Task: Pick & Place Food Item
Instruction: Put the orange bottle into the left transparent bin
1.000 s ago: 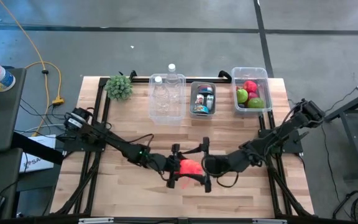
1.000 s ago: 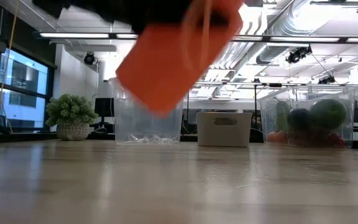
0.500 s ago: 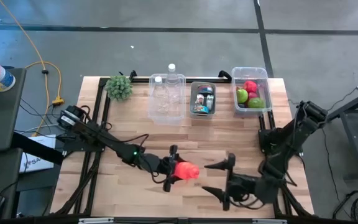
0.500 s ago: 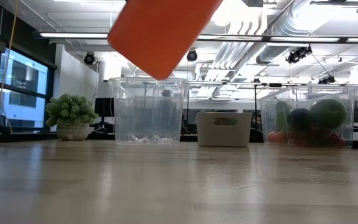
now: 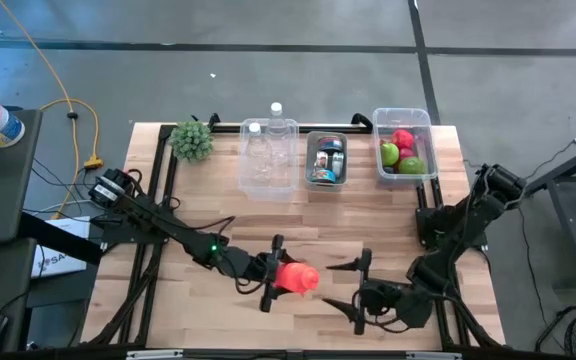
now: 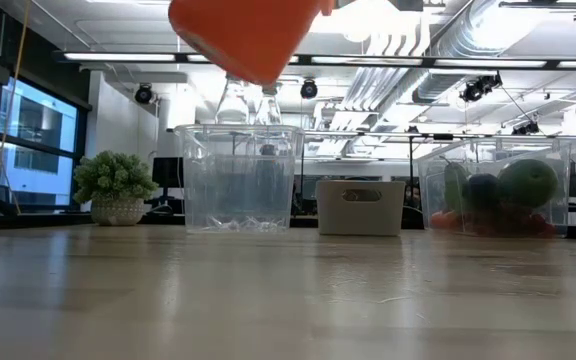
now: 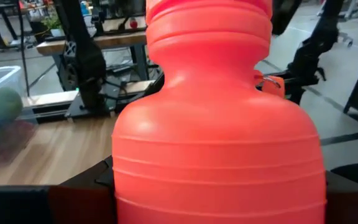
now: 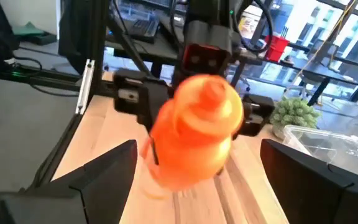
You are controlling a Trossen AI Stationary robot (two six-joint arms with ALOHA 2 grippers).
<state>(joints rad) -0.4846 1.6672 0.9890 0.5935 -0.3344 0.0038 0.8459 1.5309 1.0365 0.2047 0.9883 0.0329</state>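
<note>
**Orange bottle held clear of table by left gripper**

Orange bottle (image 5: pixel 299 275) lies roughly level above the table's (image 5: pixel 208 310) front centre, long axis across the table, cap end toward the right gripper (image 5: pixel 346 285). Left gripper (image 5: pixel 271 274) is clamped on its body; right gripper stands nearby, jaws spread, empty.

Back row — clear bin (image 5: pixel 268 158) holds clear plastic bottles; grey bin (image 5: pixel 327 158) holds cans; right-hand bin (image 5: pixel 404 145) holds red and green fruit. Low view crops the bottle's upper part.
</note>
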